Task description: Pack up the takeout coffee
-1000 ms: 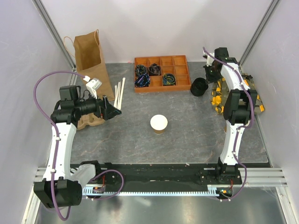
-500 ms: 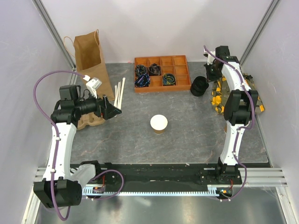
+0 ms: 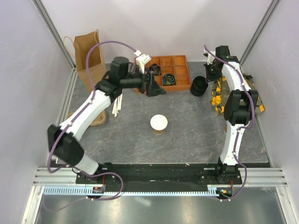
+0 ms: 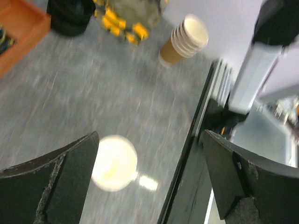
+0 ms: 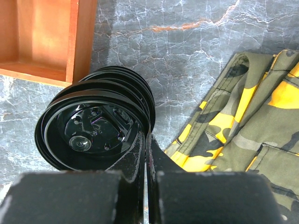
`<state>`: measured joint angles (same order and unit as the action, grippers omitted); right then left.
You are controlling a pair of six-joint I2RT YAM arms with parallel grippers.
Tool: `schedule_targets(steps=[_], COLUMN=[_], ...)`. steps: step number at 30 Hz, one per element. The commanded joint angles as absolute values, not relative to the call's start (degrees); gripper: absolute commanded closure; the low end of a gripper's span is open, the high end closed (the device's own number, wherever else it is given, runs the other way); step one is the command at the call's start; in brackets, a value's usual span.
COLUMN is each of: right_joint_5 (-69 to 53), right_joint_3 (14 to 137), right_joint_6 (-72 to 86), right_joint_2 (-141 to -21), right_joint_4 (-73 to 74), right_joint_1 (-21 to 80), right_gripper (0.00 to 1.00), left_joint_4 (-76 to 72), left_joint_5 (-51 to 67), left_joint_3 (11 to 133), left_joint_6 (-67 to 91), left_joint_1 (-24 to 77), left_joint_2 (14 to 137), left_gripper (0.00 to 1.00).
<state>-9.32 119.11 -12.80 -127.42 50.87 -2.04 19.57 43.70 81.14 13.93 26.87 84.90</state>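
A tan paper cup (image 3: 159, 124) stands alone mid-table, its white inside showing and no lid on it; in the blurred left wrist view it is a pale disc (image 4: 114, 163). My left gripper (image 3: 156, 89) hangs open and empty over the tray's front edge, behind the cup; its jaws (image 4: 149, 179) are wide apart. My right gripper (image 3: 206, 78) is at the stack of black lids (image 3: 199, 87). In the right wrist view its jaws (image 5: 148, 137) are pinched on the rim of the top lid (image 5: 93, 128).
An orange compartment tray (image 3: 180, 60) with dark items sits at the back. A brown paper bag (image 3: 88, 53) stands back left, white sticks (image 3: 117, 100) and a cardboard carrier (image 3: 97, 120) near it. A camouflage cloth (image 3: 216, 95) lies right. Nested tan cups (image 4: 184, 39) lie near it.
My left arm has swung from the left side to the table's middle, and its gripper now hangs near the tray's front edge. The right arm has hardly moved.
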Motion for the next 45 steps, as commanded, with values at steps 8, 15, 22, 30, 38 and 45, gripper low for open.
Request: schedule_targets(steps=[8, 15, 22, 30, 38, 45], right_joint_5=[-10.7, -9.8, -10.8, -11.3, -11.9, -12.3], right_joint_3=[120.3, 120.1, 118.9, 118.4, 118.1, 117.2], right_joint_6=[-9.2, -9.5, -9.0, -9.1, -9.4, -9.6], right_joint_2=[-122.5, -123.0, -122.7, -122.8, -122.3, -121.7], right_joint_4=[49.6, 49.7, 49.2, 49.1, 49.1, 49.1], right_joint_1=[-2.2, -2.2, -2.2, -2.2, -2.2, -2.2], right_gripper=[1.0, 1.0, 1.0, 1.0, 1.0, 1.0], left_joint_4=[-2.2, -7.2, -12.7, -15.6, -16.4, -16.8], left_joint_5=[25.4, 24.5, 25.3, 25.3, 24.9, 24.3], left_joint_3=[106.9, 119.0, 122.6, 123.6, 123.9, 124.7], left_joint_6=[47.9, 54.3, 55.8, 56.0, 56.4, 56.8], left_joint_1=[35.0, 38.2, 39.1, 39.2, 39.4, 39.5], left_joint_2=[119.8, 134.1, 140.2, 142.9, 144.8, 145.5], left_gripper=[0.0, 0.0, 0.0, 0.0, 0.0, 0.0])
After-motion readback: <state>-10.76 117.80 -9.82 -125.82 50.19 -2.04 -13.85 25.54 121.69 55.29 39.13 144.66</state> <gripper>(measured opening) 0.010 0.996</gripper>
